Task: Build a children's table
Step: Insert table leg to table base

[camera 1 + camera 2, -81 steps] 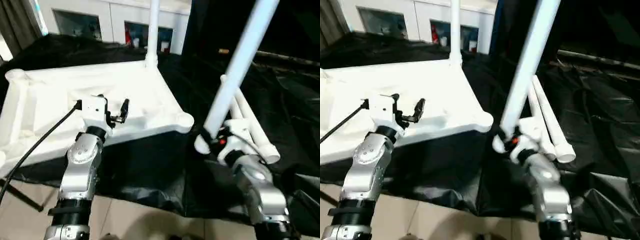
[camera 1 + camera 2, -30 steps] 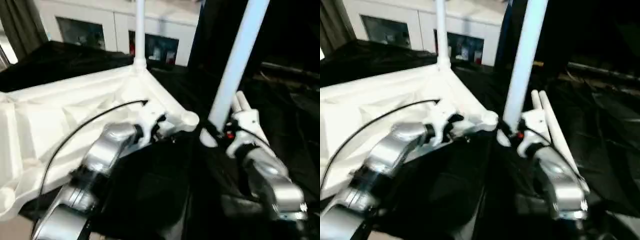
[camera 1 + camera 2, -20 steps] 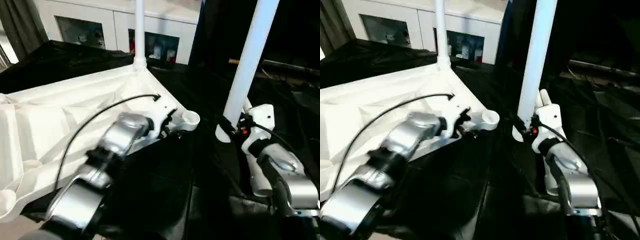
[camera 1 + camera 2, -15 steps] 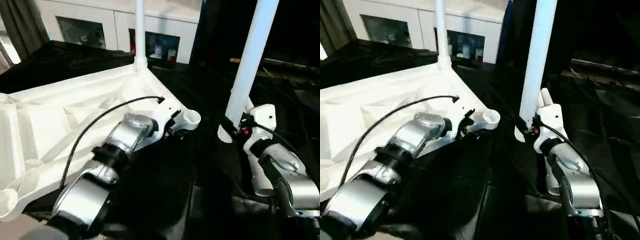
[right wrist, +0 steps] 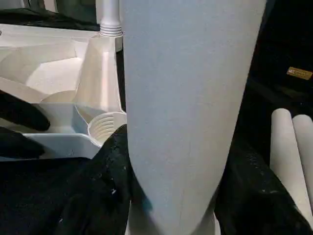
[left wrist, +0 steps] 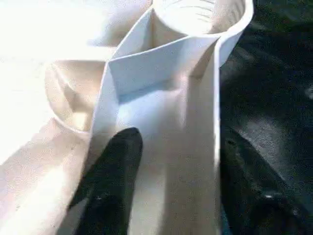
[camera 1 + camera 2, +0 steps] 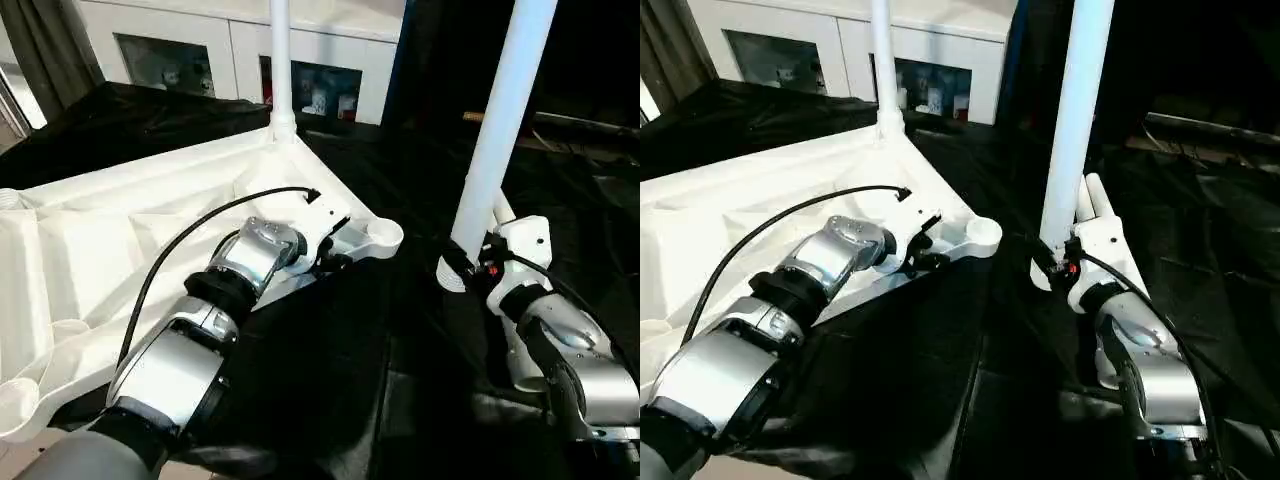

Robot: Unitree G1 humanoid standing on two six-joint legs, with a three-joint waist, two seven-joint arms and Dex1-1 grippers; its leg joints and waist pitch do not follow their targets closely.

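Tabletop (image 7: pixel 120 230) upside down; left end effector (image 7: pixel 335 252) straddling rim beside corner socket (image 7: pixel 383 235). Right end effector (image 7: pixel 462 262) clamped on upright leg (image 7: pixel 500 120).

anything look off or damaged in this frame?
Nothing stands out. The tabletop lies underside up with one leg upright in its far corner. The right gripper holds a second leg upright beside the empty near socket; the left gripper straddles the rim there.

The white ribbed table top (image 7: pixel 120 240) lies upside down at left, one leg (image 7: pixel 279 60) upright in its far corner, another leg (image 7: pixel 500 120) held upright to its right.
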